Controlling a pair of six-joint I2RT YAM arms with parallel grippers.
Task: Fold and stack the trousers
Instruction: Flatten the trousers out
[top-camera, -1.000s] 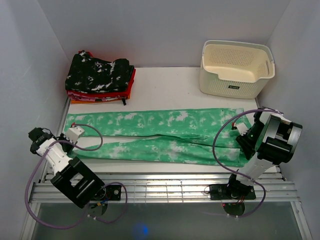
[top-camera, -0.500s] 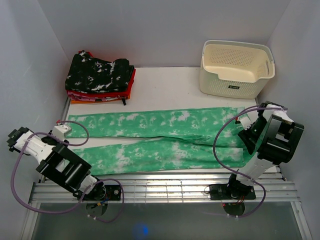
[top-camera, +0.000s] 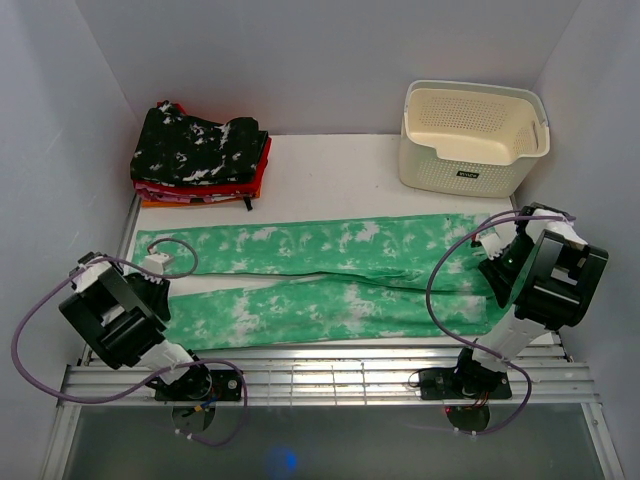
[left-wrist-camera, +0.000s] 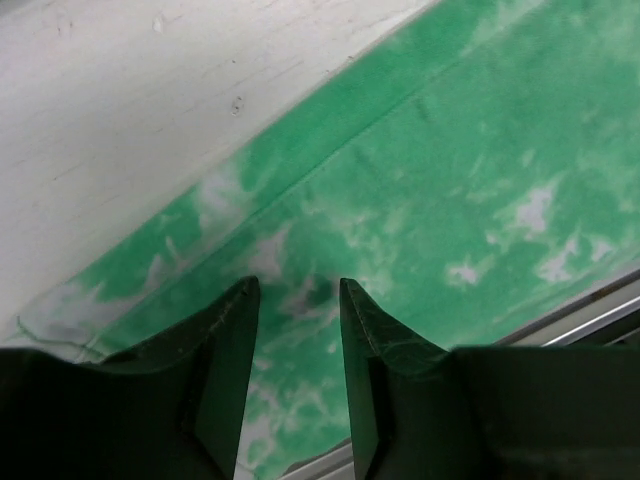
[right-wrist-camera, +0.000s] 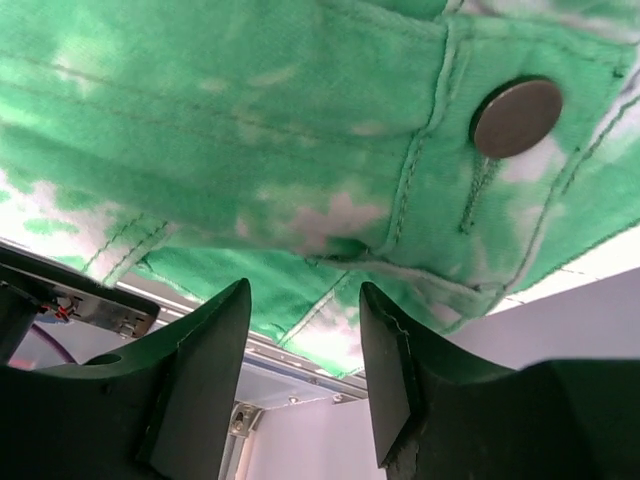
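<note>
Left gripper (left-wrist-camera: 297, 287) swung back over trousers (top-camera: 300, 305), jaws apart.

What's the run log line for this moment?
phase: pre-fold | trousers: flat, unfolded, legs apart | left gripper: open above leg cloth | right gripper: open at waistband near button

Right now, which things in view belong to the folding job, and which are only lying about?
Belong to the job: green trousers, spread flat; both arms' jaws, open at them.
Only lying about: cream basket; pile of folded clothes, perhaps the stacking place.
</note>
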